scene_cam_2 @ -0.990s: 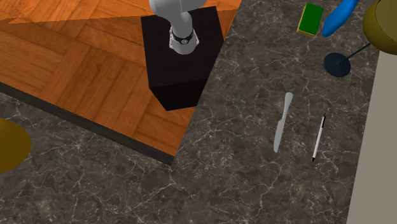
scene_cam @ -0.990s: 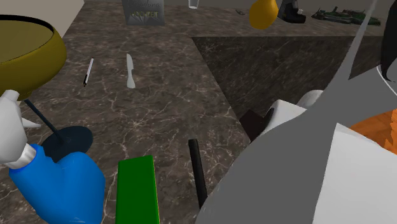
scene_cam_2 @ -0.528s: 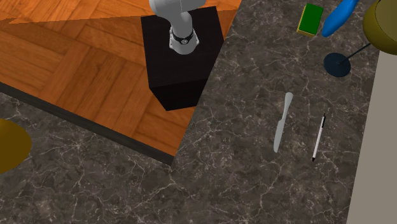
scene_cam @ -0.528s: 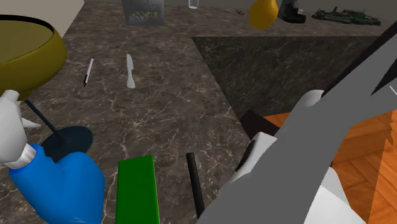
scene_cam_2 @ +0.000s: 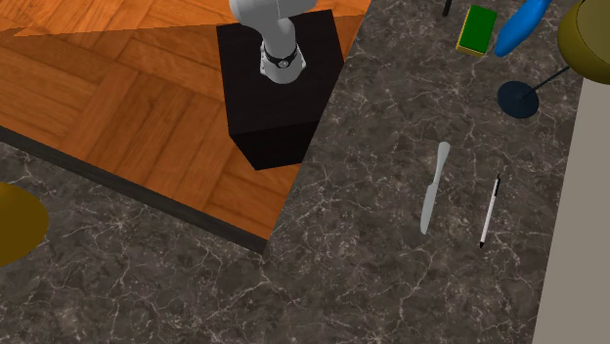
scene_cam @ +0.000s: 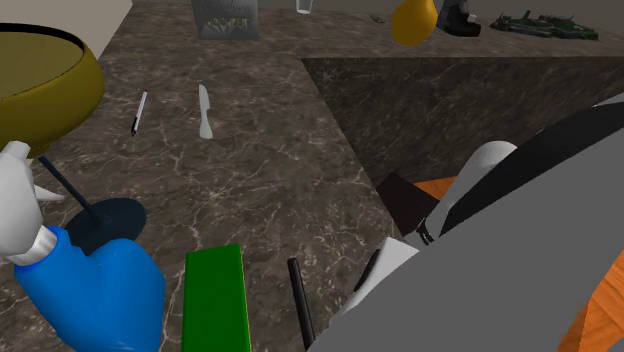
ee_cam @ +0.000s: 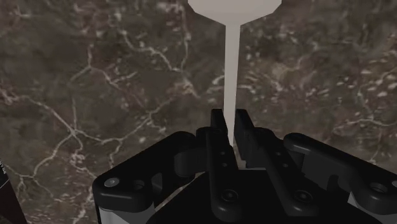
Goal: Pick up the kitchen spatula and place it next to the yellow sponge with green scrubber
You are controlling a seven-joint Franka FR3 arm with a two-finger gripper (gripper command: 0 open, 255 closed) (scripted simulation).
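In the wrist view my gripper [ee_cam: 229, 118] is shut on the thin pale shaft of the spatula [ee_cam: 231, 57], whose wide pale head points away from the fingers over the dark marble counter [ee_cam: 95, 76]. The sponge [scene_cam: 214, 298] shows its green top at the shoulder view's lower middle, and a yellow edge shows on this sponge [scene_cam_2: 478, 29] in the second exterior view. A black rod [scene_cam: 298, 300] hangs just to the right of the sponge, beside my arm [scene_cam: 500, 250]. I cannot tell whether it is part of the spatula.
A pale knife-like utensil [scene_cam: 205, 110] and a pen [scene_cam: 138, 112] lie further along the counter. A blue bottle [scene_cam: 95, 295], a dark disc with a stem [scene_cam: 105, 220] and an olive bowl [scene_cam: 40, 80] crowd the sponge's far side. The black stand [scene_cam_2: 279, 88] rests on wooden floor.
My arm has swung down across the shoulder view's right. The black rod has shifted a little left toward the sponge. A dark tip now shows at the second exterior view's top edge.
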